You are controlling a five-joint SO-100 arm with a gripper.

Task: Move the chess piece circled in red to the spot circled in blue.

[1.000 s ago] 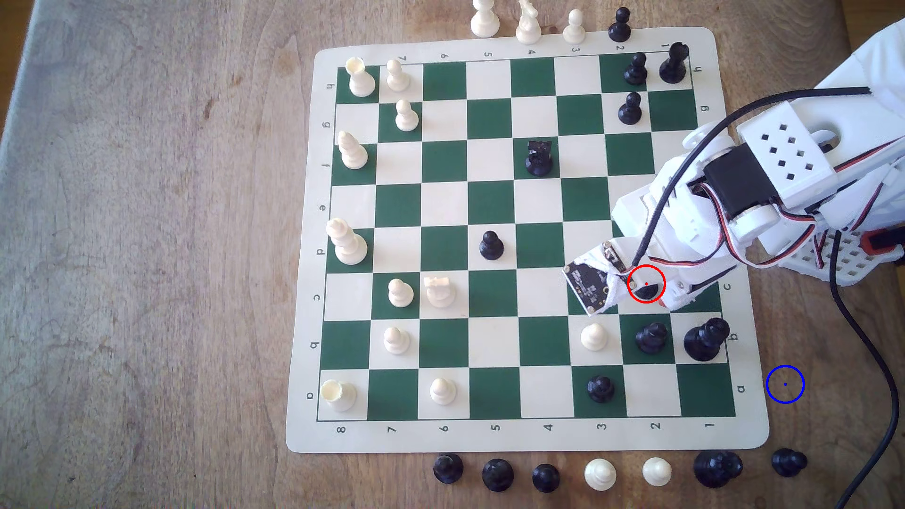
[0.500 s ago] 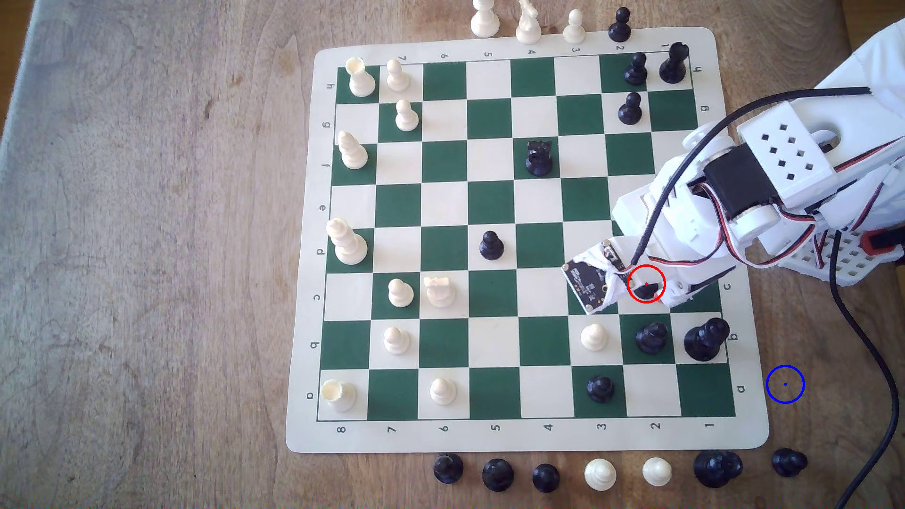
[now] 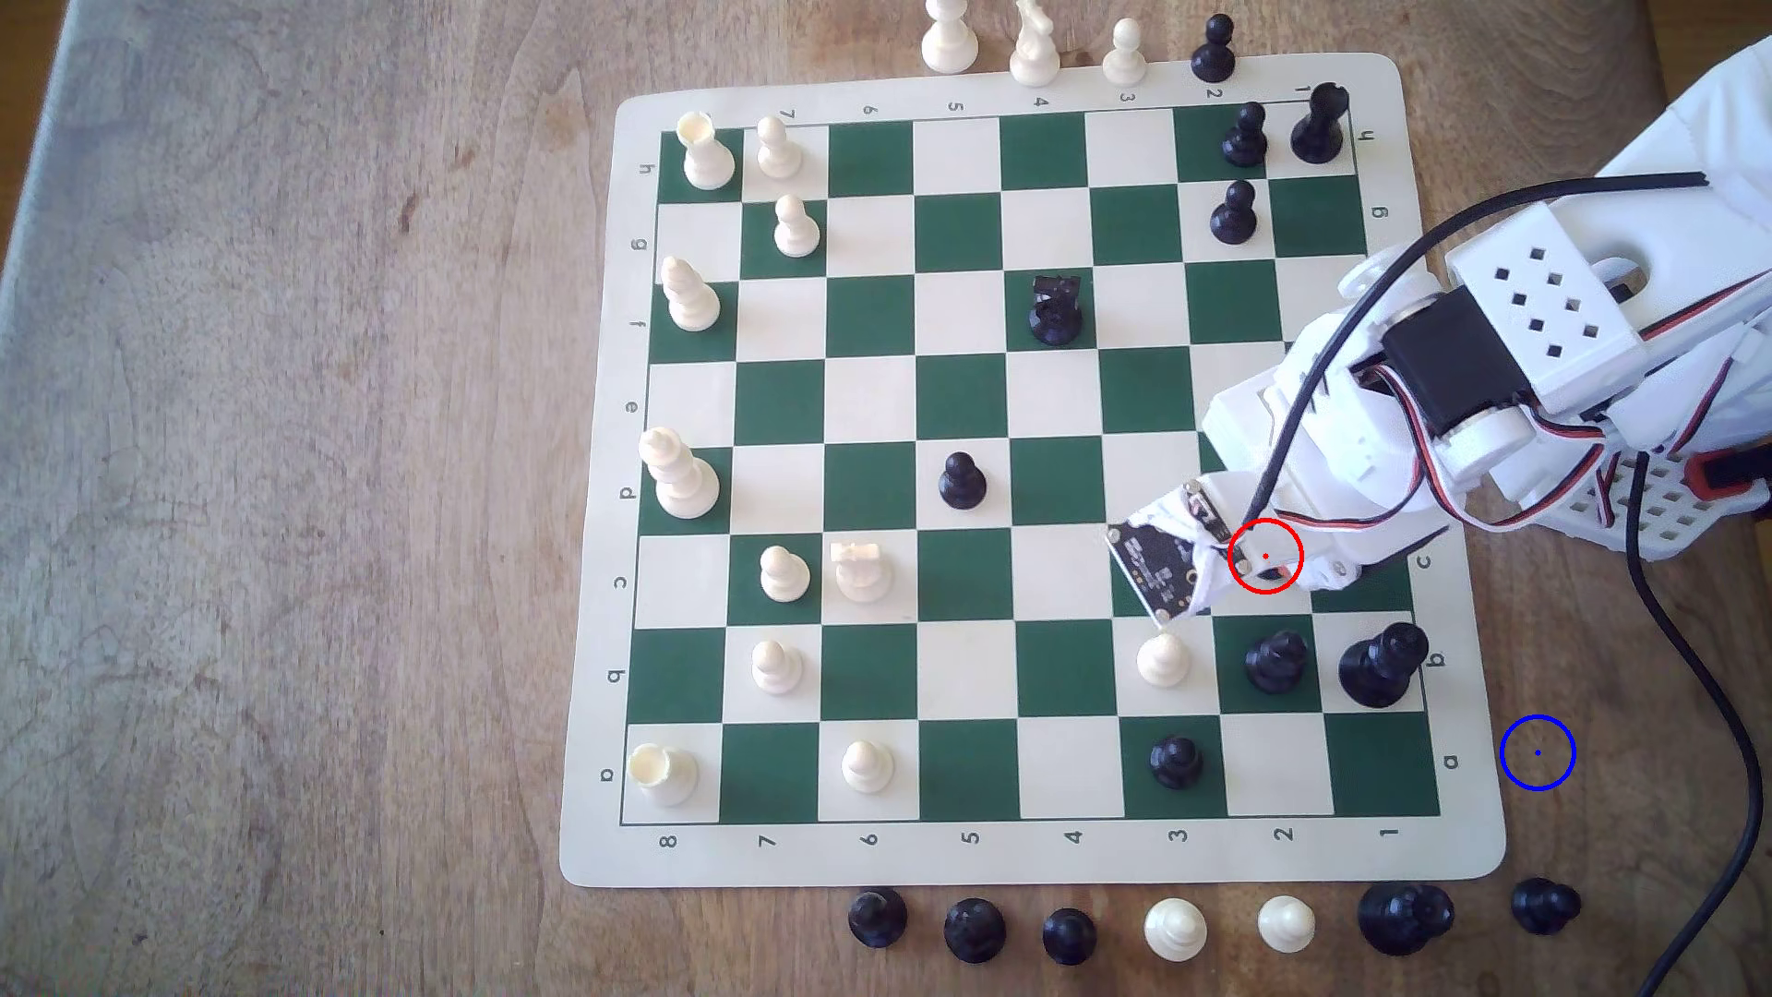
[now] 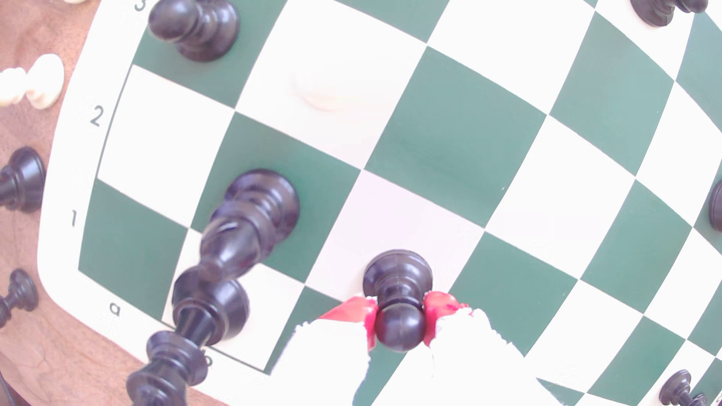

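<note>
The chess piece [image 3: 1273, 574], a small black pawn, stands on a white square at the right of the board, inside the red ring; the arm covers most of it in the exterior view. In the wrist view the pawn [image 4: 397, 279] has its ball head pinched between two red fingertips [image 4: 353, 310], one on each side. My gripper [image 4: 400, 318] is shut on it, and the pawn's base looks to rest on the square. The spot [image 3: 1537, 753], a blue ring on bare wood, lies off the board's lower right corner, well apart from the gripper [image 3: 1280, 575].
Close by stand a white pawn [image 3: 1162, 660], a black bishop [image 3: 1275, 661] and a tall black piece [image 3: 1381, 666]. A black cable [image 3: 1707, 690] runs just to the exterior view's right of the spot. Captured pieces line the near edge, one black pawn [image 3: 1544, 904] below the spot.
The wrist has stayed about where it was, and the gripper has closed on the pawn. Less of the pawn shows inside the red ring now.
</note>
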